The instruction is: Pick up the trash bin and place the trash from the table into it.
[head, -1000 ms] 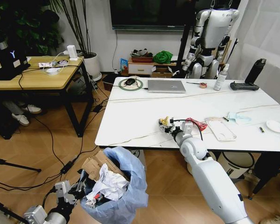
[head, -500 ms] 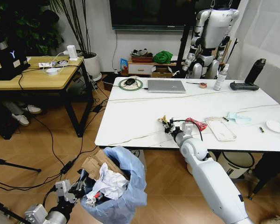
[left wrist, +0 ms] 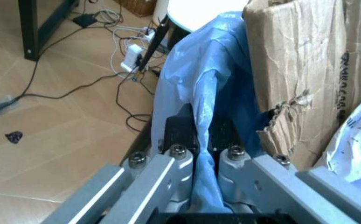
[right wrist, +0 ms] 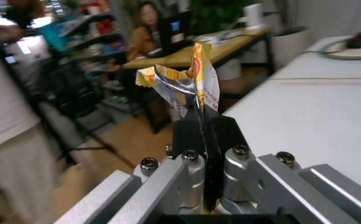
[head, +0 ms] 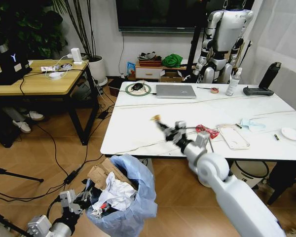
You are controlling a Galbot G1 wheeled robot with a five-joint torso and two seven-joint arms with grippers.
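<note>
The trash bin (head: 130,200), lined with a crinkly light-blue bag (left wrist: 193,70), hangs low at the front left below the table edge. It holds brown cardboard (head: 102,174) (left wrist: 299,70) and white tissue (head: 117,193). My left gripper (head: 84,200) (left wrist: 204,135) is shut on the bag's rim. My right gripper (head: 164,128) (right wrist: 204,126) is shut on a yellow wrapper (head: 155,118) (right wrist: 196,79), raised above the white marble table (head: 138,123) near its front. On the table to the right lie a red wrapper (head: 207,130), a clear tray (head: 233,136), a pale-blue mask (head: 251,124) and a white lid (head: 290,133).
A silver laptop (head: 176,91), a mouse on a green pad (head: 137,87) and a white bottle (head: 232,82) stand at the table's back. A wooden desk (head: 34,79) is at the left with cables on the floor. A cream bin (head: 249,173) sits under the table.
My right gripper has lifted the yellow wrapper off the table and carried it up and to the left. The left gripper and bin have stayed in place.
</note>
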